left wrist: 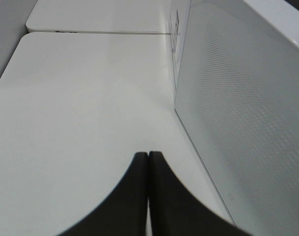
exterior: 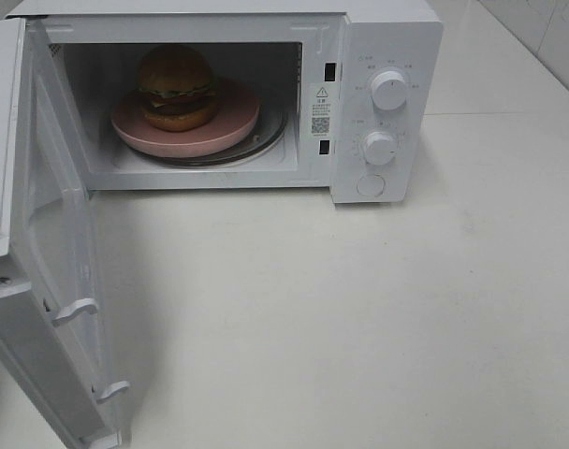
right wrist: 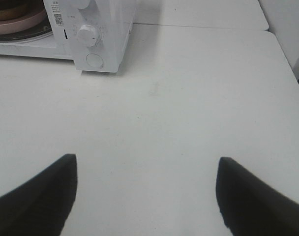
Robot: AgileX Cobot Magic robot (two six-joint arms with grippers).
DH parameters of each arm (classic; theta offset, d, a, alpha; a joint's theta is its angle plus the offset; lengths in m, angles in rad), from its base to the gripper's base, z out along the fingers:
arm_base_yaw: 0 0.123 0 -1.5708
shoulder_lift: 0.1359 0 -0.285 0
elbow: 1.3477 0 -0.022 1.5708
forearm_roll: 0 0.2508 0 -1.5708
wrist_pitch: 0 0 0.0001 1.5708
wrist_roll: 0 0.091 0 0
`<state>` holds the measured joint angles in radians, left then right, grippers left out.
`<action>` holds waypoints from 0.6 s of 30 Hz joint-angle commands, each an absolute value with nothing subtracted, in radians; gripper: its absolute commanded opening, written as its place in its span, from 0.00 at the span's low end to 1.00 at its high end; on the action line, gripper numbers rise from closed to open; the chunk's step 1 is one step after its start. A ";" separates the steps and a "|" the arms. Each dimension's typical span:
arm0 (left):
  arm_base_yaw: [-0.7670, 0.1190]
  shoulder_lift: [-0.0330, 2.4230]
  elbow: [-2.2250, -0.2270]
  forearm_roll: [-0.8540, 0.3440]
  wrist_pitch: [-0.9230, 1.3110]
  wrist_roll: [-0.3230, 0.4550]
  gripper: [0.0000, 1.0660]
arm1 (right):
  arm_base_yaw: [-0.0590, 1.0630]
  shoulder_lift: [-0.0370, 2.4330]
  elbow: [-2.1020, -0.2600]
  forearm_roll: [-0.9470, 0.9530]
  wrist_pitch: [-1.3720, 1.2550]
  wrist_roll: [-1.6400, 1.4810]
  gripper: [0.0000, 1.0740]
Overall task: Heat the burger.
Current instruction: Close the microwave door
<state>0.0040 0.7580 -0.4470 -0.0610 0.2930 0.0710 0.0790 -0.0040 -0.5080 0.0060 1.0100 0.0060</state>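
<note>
Burger with glossy brown bun, green lettuce, yellow cheese and dark patty sits on a pink plate inside the open microwave, its back hidden. Beside the door the left pincer is closed, empty; the right pincer gapes empty over the bench.

You have a white boxy microwave oven standing at the back of a plain white tabletop. Its white hinged door is swung wide open on the left of the high view. Inside, a round pink plate sits on a clear glass turntable, whose rim shows at the plate's right. On the control panel you see two round white knobs, the upper and the lower, with a round white button below them. A printed warning label sits on the frame between the cavity and the panel.
</note>
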 commanded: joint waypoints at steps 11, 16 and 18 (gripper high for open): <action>-0.103 0.998 -0.270 -0.044 -0.399 0.072 0.00 | 0.076 -0.031 -0.501 0.009 0.996 0.000 0.70; -0.131 1.086 -0.230 0.017 -0.568 0.058 0.00 | 0.076 -0.031 -0.501 0.009 0.996 0.000 0.70; -0.131 1.116 -0.229 0.045 -0.570 0.029 0.00 | 0.076 -0.031 -0.501 0.009 0.996 0.000 0.70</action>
